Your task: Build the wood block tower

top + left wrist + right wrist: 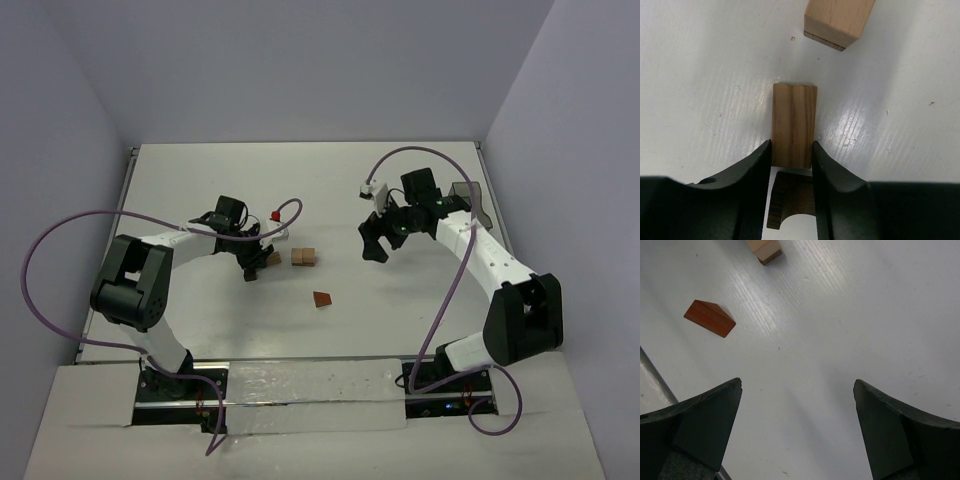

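My left gripper is shut on a light tan wooden block, with a finger pressed on each long side, low at the table. A separate dark block beside it shows a rounded notch. The block also shows in the top view. A second tan block lies just to its right and also shows in the left wrist view. The reddish-brown wedge lies alone nearer the front, and also shows in the right wrist view. My right gripper hovers open and empty, right of the blocks.
The white table is walled at the back and on both sides. A purple cable loops from each arm. A small red part sits by the left wrist. The table's front rail shows in the right wrist view.
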Robot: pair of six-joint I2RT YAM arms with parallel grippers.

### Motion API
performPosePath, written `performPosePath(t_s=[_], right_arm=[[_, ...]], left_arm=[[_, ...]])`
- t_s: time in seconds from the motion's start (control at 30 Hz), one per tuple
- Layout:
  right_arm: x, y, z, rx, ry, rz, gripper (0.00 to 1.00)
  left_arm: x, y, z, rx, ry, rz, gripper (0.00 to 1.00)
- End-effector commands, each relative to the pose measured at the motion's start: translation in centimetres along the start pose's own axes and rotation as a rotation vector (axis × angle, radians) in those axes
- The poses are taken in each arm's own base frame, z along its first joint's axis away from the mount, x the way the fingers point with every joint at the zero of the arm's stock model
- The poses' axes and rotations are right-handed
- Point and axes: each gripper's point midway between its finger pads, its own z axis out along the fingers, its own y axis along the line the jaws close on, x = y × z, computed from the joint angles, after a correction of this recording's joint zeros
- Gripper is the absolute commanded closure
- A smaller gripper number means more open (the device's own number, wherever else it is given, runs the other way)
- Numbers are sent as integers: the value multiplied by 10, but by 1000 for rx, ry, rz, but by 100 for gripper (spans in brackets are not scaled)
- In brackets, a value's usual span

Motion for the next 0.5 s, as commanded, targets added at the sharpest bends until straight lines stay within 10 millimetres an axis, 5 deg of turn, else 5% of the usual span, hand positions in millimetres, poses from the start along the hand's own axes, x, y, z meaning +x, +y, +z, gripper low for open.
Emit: performPosePath(t_s=[0.0, 0.2, 0.47], right_arm=[[-12, -3, -10, 37, -63, -31, 0], [-10, -4, -16, 50, -78, -28, 0], [-3, -6, -19, 44, -94, -11, 0]], left_arm=[[-10, 7, -4, -25, -22, 36, 67], [-29, 13, -18, -20, -36, 59, 79], [-87, 17, -55, 46, -128, 148, 79]])
